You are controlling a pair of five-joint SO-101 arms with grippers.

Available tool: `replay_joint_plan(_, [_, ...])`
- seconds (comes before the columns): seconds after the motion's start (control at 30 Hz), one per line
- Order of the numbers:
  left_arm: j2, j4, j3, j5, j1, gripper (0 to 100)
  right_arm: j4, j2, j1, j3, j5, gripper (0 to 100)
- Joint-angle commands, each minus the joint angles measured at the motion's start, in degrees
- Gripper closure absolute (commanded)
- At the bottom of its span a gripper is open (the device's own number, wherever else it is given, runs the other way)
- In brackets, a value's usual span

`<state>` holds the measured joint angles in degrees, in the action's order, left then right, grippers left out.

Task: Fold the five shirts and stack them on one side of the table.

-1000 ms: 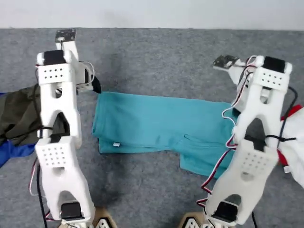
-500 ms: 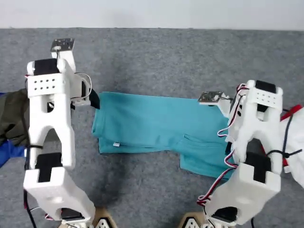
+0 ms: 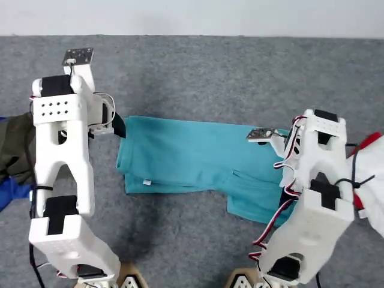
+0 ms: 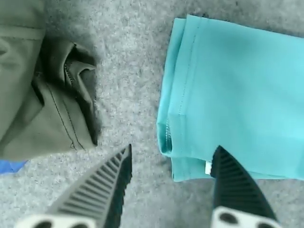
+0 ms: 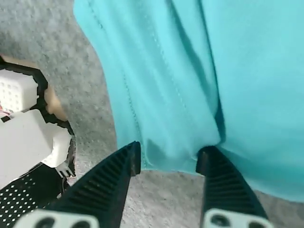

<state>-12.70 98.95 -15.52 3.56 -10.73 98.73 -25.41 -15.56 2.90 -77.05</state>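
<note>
The left hand [image 4: 172,156], released at 9 o'clock of the shirt [image 3: 192,153], and the right hand [image 5: 169,152], released at 4 o'clock, should each pinch every layer.

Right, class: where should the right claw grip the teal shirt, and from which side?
Take the teal shirt by its near right edge, from above. It lies flat, so only an edge can be pinched, and the open right claw straddles that edge.

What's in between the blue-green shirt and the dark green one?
Only a strip of bare grey mat, as the left wrist view shows. The teal shirt and the olive shirt lie apart, not touching.
</note>
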Motion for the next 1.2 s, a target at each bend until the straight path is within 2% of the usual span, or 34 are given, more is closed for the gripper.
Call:
replay_joint_plan(0.0, [3.25,1.76,-0.22,-0.09,-0.26,74,0.13,0.04,-0.40,-3.96,-0.70,93.7])
replay_joint_plan(0.07, [3.25,1.76,-0.22,-0.09,-0.44,74,0.31,0.13,-0.40,-5.45,-0.70,99.4])
replay_joint_plan(0.4, [3.25,1.76,-0.22,-0.09,-0.53,74,0.66,0.13,-0.57,-18.55,1.67,98.9])
replay_joint_plan(0.63, [3.25,1.76,-0.22,-0.09,-0.53,74,3.21,0.22,-3.91,-28.04,0.53,98.9])
replay_joint_plan(0.77, [3.25,1.76,-0.22,-0.09,-0.26,74,4.35,1.19,-6.46,-24.35,-4.92,98.9])
replay_joint_plan(0.87, [2.81,1.76,-0.22,-0.09,-0.26,74,4.35,3.21,-7.25,-16.35,-7.12,98.9])
replay_joint_plan(1.03, [2.73,1.76,-0.13,-0.09,-0.18,74,4.35,9.10,-5.05,-1.14,-9.05,98.9])
replay_joint_plan(1.17, [3.25,1.76,5.76,-0.09,2.46,74,3.74,11.03,-3.21,3.16,-9.23,98.9])
